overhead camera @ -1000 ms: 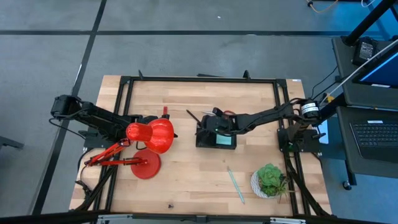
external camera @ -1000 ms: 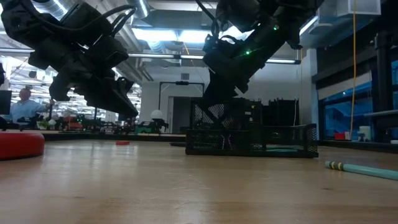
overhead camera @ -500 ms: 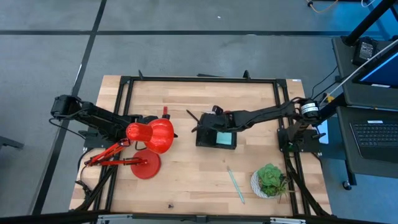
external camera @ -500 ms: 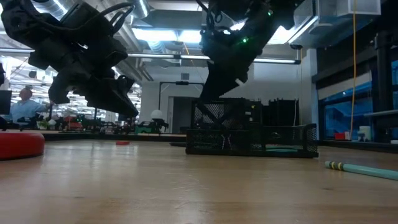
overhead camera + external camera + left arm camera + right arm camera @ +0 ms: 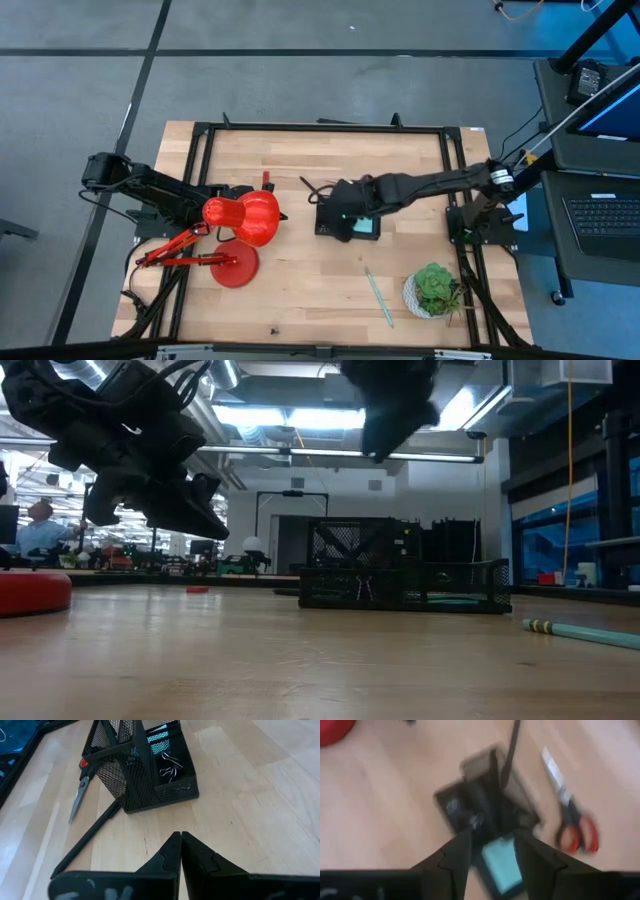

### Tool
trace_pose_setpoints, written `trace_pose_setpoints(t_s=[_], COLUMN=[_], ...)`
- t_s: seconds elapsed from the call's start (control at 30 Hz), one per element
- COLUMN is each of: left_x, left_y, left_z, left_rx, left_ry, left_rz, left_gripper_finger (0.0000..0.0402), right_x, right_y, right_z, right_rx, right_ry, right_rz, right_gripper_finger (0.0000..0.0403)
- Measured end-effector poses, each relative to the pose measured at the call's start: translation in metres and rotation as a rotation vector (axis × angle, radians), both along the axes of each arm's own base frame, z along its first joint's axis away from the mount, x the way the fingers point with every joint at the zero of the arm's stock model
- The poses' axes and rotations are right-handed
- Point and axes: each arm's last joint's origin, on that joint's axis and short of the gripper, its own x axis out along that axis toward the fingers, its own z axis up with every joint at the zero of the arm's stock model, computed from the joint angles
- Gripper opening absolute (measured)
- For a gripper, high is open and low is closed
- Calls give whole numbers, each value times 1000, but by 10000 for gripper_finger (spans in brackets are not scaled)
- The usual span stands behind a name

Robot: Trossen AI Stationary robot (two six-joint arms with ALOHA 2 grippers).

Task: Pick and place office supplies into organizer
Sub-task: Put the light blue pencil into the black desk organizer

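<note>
Roughly partway: organizer (image 5: 348,222) at table centre already holds the sticky-note pad (image 5: 502,864), right gripper (image 5: 492,842) empty and spread above it, left gripper (image 5: 180,851) shut, while scissors (image 5: 568,817), black pen (image 5: 86,840), teal pen (image 5: 379,297) remain outside.

My right gripper (image 5: 336,212) blocks the organizer (image 5: 366,230) from above; bare table (image 5: 300,290) lies open left of the teal pen (image 5: 379,297).

Right gripper (image 5: 492,852): extended from the right side over the table's middle, raised, fingers parted, nothing held. Left gripper (image 5: 180,851): stationed at the table's left side, raised, fingertips pressed together.
</note>
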Motion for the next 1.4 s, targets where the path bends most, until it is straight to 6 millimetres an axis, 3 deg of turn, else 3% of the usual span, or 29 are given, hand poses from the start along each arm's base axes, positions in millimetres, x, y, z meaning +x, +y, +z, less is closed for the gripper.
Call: trace_pose_setpoints(t_s=[0.17,0.4,0.57,0.97,1.4], left_x=[0,0,0,0,0], left_y=[0,0,0,0,0], left_z=[0,0,0,0,0], left_rx=[-1,-2,-1,0,0], left_ry=[0,0,0,0,0], left_rz=[0,1,1,1,0], left_gripper_finger=[6,6,6,6,6], right_x=[-17,-30,-37,-48,-56], right_y=[30,64,79,88,100], right_z=[-6,-37,-61,-106,-120], right_rx=[82,296,351,383,375], right_ry=[87,150,154,124,156], right_rz=[-91,-217,-250,-248,-257], right_gripper_finger=[151,152,152,152,152])
